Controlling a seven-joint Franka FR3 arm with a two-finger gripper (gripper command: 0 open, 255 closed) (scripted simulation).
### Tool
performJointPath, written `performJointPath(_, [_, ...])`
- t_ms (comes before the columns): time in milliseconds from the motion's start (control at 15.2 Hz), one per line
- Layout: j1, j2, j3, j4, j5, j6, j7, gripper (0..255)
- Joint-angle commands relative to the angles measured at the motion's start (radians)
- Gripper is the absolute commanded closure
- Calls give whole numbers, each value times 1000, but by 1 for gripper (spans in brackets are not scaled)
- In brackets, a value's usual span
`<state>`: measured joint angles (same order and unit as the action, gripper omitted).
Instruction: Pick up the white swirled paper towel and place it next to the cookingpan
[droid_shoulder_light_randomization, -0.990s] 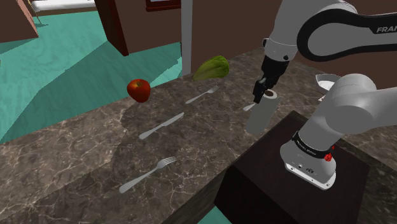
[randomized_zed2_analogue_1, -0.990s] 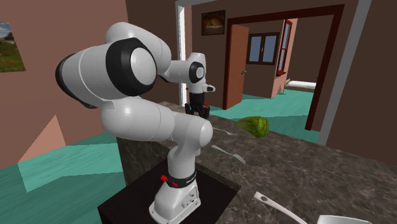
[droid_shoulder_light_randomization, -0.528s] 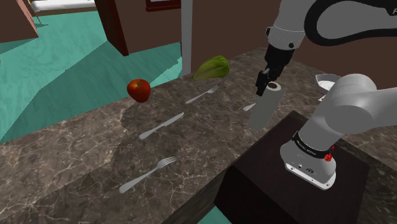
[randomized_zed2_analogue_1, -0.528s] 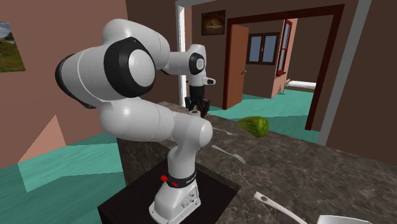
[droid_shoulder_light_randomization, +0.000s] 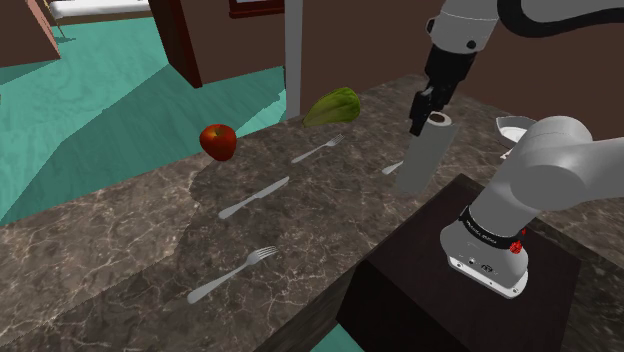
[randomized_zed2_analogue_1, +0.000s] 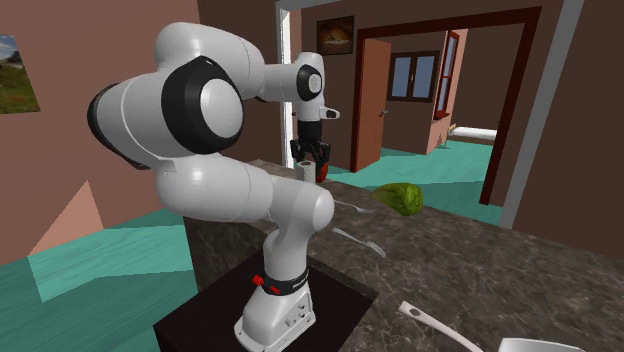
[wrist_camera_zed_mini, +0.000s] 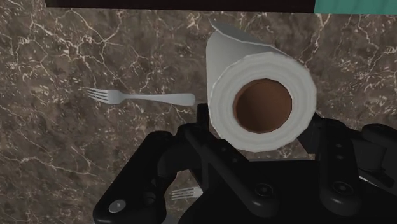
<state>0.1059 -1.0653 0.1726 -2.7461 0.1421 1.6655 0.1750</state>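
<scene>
A white paper towel roll (droid_shoulder_light_randomization: 424, 157) with a brown core hangs tilted just above the dark marble counter (droid_shoulder_light_randomization: 130, 240), close to the stand. My gripper (droid_shoulder_light_randomization: 424, 110) is shut on its upper end. In the wrist view the roll (wrist_camera_zed_mini: 254, 63) sits clasped between the black fingers (wrist_camera_zed_mini: 202, 118), its core facing the camera. In the second exterior view my gripper (randomized_zed2_analogue_1: 310, 160) hangs to the right of the arm's elbow. A pale cooking pan (droid_shoulder_light_randomization: 511, 128) lies on the counter at the shoulder view's right, partly hidden by the arm; its handle (randomized_zed2_analogue_1: 430, 322) shows in the second exterior view.
On the counter lie a red apple (droid_shoulder_light_randomization: 218, 141), a green lettuce (droid_shoulder_light_randomization: 333, 106), a fork (droid_shoulder_light_randomization: 318, 150), a knife (droid_shoulder_light_randomization: 253, 198) and another fork (droid_shoulder_light_randomization: 232, 274). The black stand (droid_shoulder_light_randomization: 460, 290) fills the shoulder view's lower right. A white pillar (droid_shoulder_light_randomization: 293, 55) rises behind the counter.
My gripper has risen and moved toward the shoulder view's right with the roll in it. The roll's lower end has come up off the counter.
</scene>
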Motion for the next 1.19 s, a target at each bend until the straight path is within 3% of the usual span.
performJointPath(0, [-1,5,-2,27,-2,-23,2,255])
performJointPath(1122, [-18,72,-29,287,-31,-216,5,255])
